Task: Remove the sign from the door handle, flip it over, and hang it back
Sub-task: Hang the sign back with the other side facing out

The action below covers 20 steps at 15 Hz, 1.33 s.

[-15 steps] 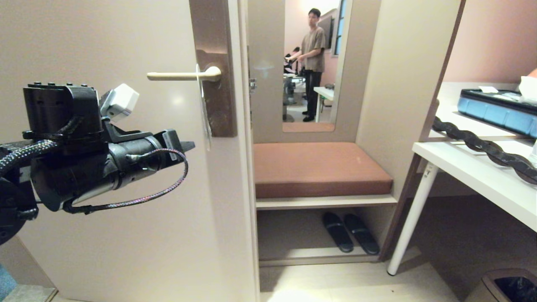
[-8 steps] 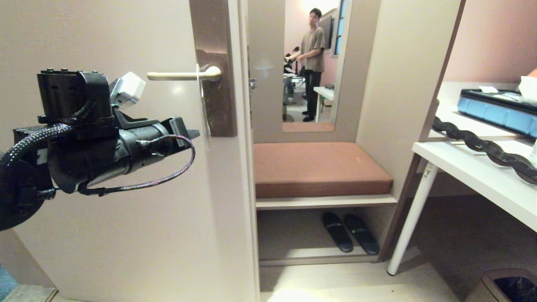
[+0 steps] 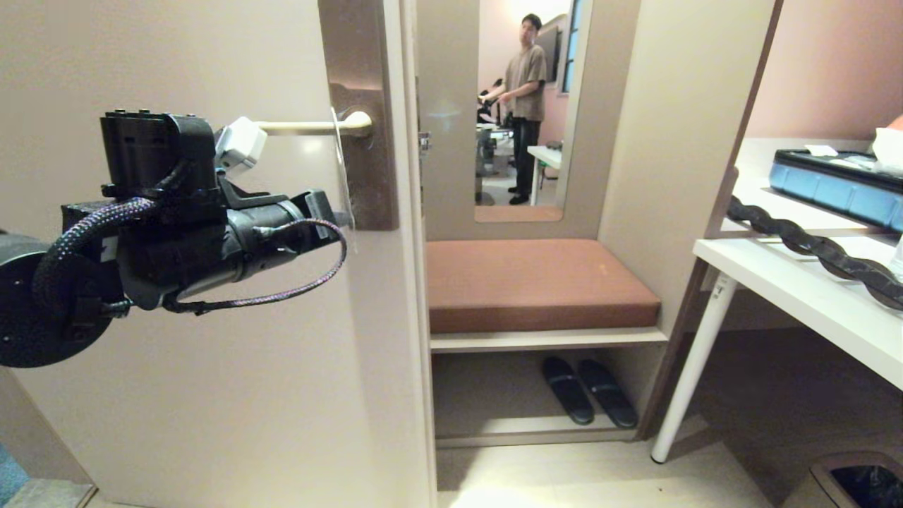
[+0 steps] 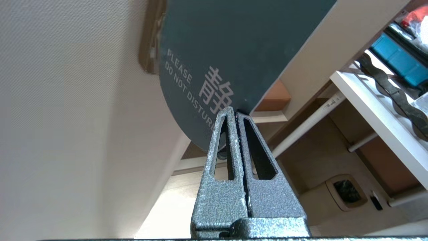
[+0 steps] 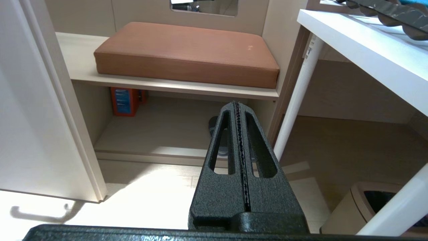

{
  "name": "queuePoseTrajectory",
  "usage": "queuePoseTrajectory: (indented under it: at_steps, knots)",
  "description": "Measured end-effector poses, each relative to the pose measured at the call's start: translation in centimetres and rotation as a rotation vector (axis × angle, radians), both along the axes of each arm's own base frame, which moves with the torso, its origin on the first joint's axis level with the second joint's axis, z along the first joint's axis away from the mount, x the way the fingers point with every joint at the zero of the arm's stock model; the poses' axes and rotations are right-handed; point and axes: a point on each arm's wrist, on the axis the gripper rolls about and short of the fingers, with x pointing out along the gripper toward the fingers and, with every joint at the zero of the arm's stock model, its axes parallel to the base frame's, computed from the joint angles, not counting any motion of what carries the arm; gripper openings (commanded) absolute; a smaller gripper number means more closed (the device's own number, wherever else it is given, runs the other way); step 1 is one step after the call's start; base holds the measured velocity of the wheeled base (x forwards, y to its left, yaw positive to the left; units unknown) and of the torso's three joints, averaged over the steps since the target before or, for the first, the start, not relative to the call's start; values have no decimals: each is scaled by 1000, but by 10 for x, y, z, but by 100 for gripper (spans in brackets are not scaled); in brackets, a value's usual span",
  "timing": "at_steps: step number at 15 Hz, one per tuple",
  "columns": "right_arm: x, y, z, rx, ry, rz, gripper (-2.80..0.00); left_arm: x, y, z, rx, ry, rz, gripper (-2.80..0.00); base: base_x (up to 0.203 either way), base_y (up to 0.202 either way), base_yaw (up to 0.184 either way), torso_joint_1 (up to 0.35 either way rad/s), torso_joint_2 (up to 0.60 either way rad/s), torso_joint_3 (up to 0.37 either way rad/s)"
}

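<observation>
Reaching level toward the door, your left gripper point(image 4: 235, 112) is closed on the sign's point(image 4: 234, 50) lower edge; it hangs edge-on from the door handle point(image 3: 310, 127). Right gripper point(image 5: 237, 105) parked, closed.

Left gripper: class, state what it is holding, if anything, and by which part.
The left gripper has its jaws shut on the sign's rounded lower edge; the sign hangs from the door handle.

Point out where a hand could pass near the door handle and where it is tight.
Free: the door face below the left pincer, and the opening beside the brown plate. Tight: under the door handle, where that shut pincer sits at the sign.
</observation>
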Motion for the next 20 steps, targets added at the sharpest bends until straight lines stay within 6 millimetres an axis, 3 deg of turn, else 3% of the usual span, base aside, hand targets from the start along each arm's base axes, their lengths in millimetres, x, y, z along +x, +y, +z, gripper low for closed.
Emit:
queuePoseTrajectory:
  at_steps: [20]
  knots:
    - [0, 0, 0, 1, 1, -1, -280, 6, -22, 12, -63, -105, -56, -280, 0, 0, 0, 0, 0, 0]
